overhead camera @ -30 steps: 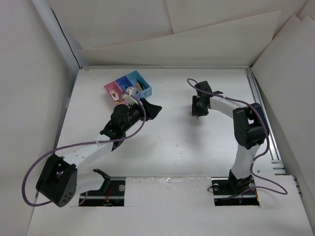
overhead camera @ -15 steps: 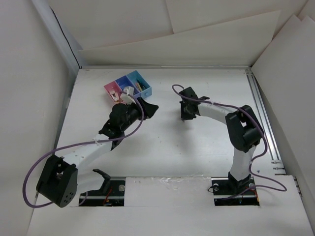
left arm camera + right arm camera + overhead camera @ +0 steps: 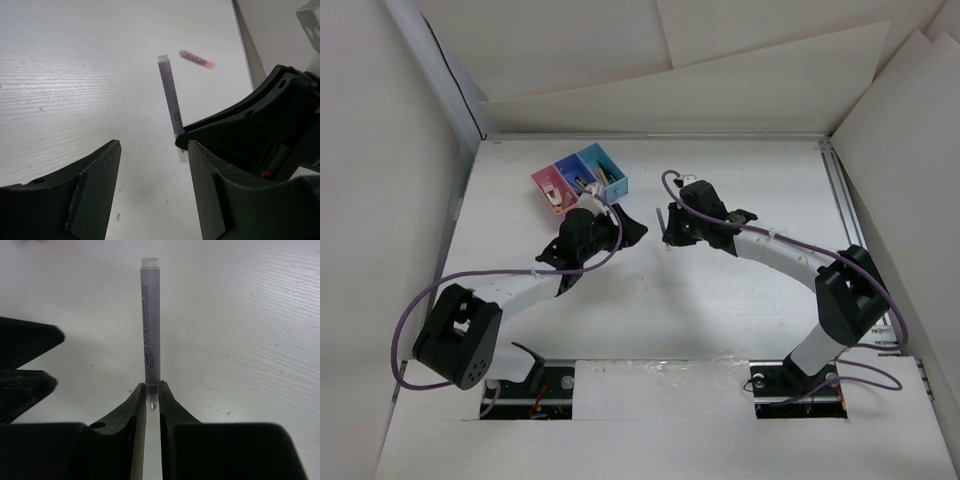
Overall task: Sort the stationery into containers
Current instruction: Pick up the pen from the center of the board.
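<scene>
White tabletop is stretching below. My right hand is clenching the pale blue-grey pen by its tip end, near the containers; my left hand is hanging released beside it. I'm planning on carrying slowly, since that end-grip may swivel.

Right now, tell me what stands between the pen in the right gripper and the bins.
The left gripper, open, sits close beside the pen held by the right gripper, on the side facing the bins, so it crowds the straight path. Nothing else visible lies between them.
</scene>
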Controlling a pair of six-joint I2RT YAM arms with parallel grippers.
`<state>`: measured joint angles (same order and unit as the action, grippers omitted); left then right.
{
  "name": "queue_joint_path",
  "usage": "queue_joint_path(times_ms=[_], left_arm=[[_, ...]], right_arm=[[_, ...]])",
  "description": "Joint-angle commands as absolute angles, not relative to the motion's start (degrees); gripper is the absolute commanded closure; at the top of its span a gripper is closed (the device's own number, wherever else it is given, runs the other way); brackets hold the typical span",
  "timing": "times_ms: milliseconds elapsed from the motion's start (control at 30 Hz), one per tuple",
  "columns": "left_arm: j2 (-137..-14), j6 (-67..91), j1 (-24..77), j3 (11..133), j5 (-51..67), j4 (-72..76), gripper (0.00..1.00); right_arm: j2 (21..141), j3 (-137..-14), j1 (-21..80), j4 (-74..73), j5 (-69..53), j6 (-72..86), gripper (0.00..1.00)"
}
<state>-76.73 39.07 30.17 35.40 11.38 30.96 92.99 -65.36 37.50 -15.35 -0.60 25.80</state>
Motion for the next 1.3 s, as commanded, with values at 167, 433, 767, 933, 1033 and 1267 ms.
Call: queue_joint_path(times_ms=[167,433,767,933,1033,1267], left_arm=[[-80.14,40.96,30.06,38.23,14.58,36.29,0.46],[-85.51,40.96,30.06,40.78,13.45,37.44,0.50],[-87.63,43.50,30.06,42.53,12.83,37.71,0.90],[-86.49,43.51,30.06,44.99,8.97,34.99,0.94],[-86.48,42.28,30.06,48.32,5.90,31.82,0.94],[-90.87,42.53,24.02,55.62,4.83,29.36,0.94]], right_arm=[[93.34,-64.69,40.08,-8.70,-8.25,26.54,1.00],[93.34,-62.67,40.61,-4.49,-13.35,26.54,1.00],[92.81,-60.21,41.66,-1.76,-15.12,27.60,1.00],[90.18,-59.68,41.66,-1.76,-14.41,27.60,0.77],[86.24,-58.28,40.09,-1.76,-14.41,27.60,0.55],[72.10,-52.74,36.39,-2.90,-12.49,27.07,0.45]])
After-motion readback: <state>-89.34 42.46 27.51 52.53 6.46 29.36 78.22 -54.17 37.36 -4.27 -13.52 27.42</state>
